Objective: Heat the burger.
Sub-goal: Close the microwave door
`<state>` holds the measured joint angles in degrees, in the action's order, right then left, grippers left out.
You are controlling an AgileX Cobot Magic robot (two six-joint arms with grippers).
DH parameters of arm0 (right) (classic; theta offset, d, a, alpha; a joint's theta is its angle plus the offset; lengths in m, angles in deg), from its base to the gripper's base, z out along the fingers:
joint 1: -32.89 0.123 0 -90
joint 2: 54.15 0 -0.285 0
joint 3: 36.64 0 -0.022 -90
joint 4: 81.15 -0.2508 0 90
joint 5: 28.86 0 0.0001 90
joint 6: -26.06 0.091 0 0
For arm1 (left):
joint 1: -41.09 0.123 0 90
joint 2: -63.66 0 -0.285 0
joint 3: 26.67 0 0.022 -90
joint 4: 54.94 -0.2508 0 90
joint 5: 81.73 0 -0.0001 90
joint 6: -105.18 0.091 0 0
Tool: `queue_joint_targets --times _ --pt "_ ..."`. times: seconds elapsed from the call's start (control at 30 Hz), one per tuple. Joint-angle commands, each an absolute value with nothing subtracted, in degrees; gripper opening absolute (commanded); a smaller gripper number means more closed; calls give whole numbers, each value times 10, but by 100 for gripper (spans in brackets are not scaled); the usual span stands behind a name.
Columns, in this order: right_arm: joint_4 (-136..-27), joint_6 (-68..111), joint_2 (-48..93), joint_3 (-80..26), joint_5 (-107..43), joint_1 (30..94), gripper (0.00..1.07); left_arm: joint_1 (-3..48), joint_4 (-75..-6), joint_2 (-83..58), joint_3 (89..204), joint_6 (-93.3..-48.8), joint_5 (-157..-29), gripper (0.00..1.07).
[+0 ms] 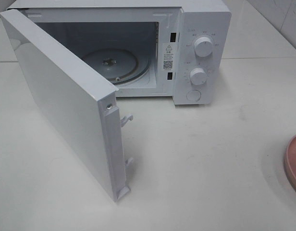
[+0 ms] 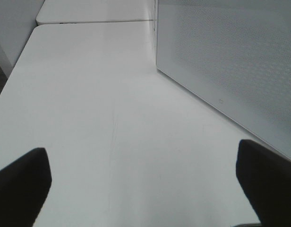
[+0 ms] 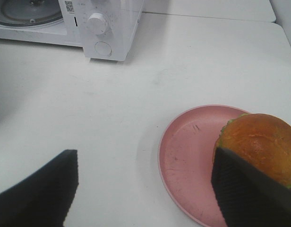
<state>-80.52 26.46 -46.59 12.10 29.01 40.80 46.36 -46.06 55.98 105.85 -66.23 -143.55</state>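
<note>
White table (image 1: pixel 196 159) below — right fingers (image 3: pixel 252 189) spread beside burger (image 3: pixel 259 142).

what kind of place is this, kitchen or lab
Probably a kitchen-style test bench: a white microwave with its door open stands on a plain white table, and a burger sits on a pink plate.

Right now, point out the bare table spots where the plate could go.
Free: the table between the open door and the plate, before the microwave. Also the strip outside the door, by the left gripper. Crowded: only the plate, holding the burger.
</note>
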Motion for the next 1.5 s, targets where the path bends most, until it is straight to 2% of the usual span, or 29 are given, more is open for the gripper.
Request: queue_joint_targets --times 0.03,0.23,0.3,0.33,0.37,0.4,0.43,0.47,0.5,0.53,0.57,0.6,0.63,0.7,0.83,1.0,1.3,1.5 --pt "-806 261 -483 122 282 403 76 465 -453 550 1062 -663 -1423 100" --pt "-806 261 -483 122 282 403 76 465 -451 506 1076 -664 -1366 90" --pt "-806 261 -483 122 282 403 76 465 -451 484 1072 -664 -1328 76" --pt "-806 261 -483 122 282 403 76 465 -451 484 1072 -664 -1328 76" --pt "-806 261 -483 122 282 403 76 465 -451 478 1068 -664 -1319 70" --pt "-806 261 -483 122 282 403 76 465 -451 470 1060 -664 -1300 58" --pt "-806 261 -483 122 282 403 76 465 -451 470 1060 -664 -1300 58" --pt "-806 261 -483 122 282 403 76 465 -451 465 1054 -664 -1291 53" --pt "-806 261 -483 122 282 403 76 465 -451 455 1041 -664 -1264 40" --pt "-806 261 -483 122 282 403 76 465 -451 455 1041 -664 -1264 40" --pt "-806 261 -483 122 282 403 76 465 -451 449 1036 -664 -1252 35" --pt "-806 261 -483 122 282 403 76 465 -451 436 1025 -664 -1223 20" --pt "-806 261 -483 122 282 403 76 465 -451 436 1025 -664 -1223 20" --pt "-806 261 -483 122 282 403 76 465 -450 414 1009 -662 -1175 0" --pt "-806 261 -483 122 282 403 76 465 -443 393 992 -648 -1120 0" --pt "-806 261 -483 122 282 403 76 465 -423 343 955 -603 -979 0" --pt "-806 261 -483 122 282 403 76 465 -429 262 901 -601 -791 0" --pt "-806 261 -483 122 282 403 76 465 -433 214 879 -610 -711 0"
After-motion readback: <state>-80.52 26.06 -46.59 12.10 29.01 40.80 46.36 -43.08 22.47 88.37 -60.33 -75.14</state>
